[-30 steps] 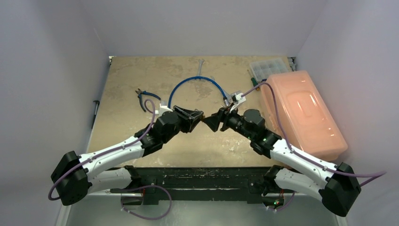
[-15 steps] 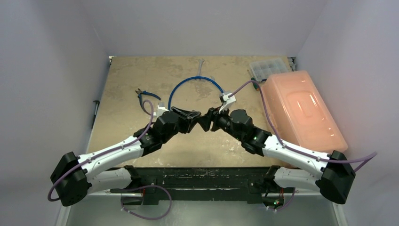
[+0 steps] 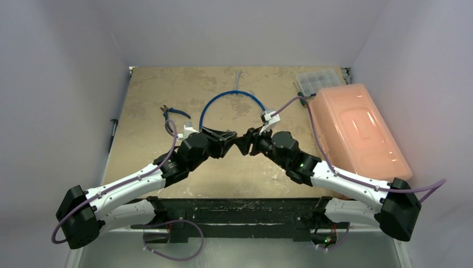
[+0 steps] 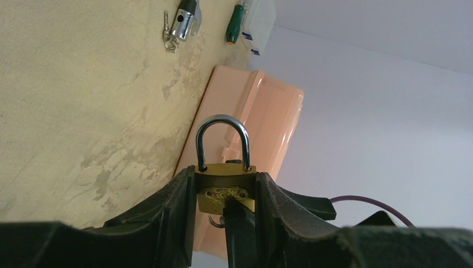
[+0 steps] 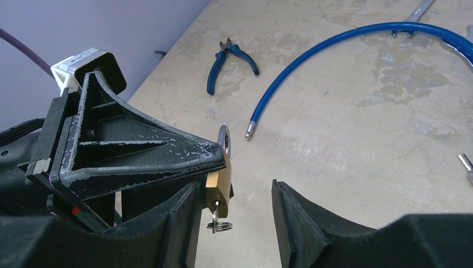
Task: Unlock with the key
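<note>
Right wrist — key [image 5: 214,211] tiny, silvery, hanging below brass padlock [image 5: 218,182].

- The left arm [image 3: 134,181] is slanting from the lower left of the overhead view up toward the centre, with its black wrist angled to the right.
- The right arm [image 3: 346,181] is mirroring it, slanting from the lower right up toward the centre.
- The left gripper [image 3: 234,138] and the right gripper [image 3: 245,143] are facing each other tip to tip at the middle of that view.
- The left gripper's fingers [image 4: 178,195] are pinching a small brass padlock [image 4: 215,181] by its sides.
- The right gripper's jaws are standing apart at the bottom of the right wrist view, gripping nothing, just below the left gripper's tip.
</note>
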Action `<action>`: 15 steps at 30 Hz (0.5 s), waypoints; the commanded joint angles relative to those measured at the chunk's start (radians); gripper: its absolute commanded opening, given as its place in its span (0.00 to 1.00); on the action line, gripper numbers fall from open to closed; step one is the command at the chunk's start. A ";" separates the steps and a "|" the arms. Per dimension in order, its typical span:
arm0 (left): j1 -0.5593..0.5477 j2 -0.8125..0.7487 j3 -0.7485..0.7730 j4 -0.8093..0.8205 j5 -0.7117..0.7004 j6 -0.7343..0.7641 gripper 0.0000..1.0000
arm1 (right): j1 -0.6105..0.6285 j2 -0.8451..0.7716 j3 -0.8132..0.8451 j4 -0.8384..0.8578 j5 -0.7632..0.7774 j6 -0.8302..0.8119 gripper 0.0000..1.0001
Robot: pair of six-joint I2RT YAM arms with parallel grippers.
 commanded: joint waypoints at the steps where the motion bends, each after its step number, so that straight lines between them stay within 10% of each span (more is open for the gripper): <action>1: -0.005 -0.016 0.044 0.052 0.005 -0.022 0.00 | 0.003 -0.012 -0.013 0.078 0.030 -0.021 0.54; 15: -0.005 0.002 0.046 0.074 0.023 -0.023 0.00 | 0.020 0.029 0.004 0.105 0.087 -0.017 0.41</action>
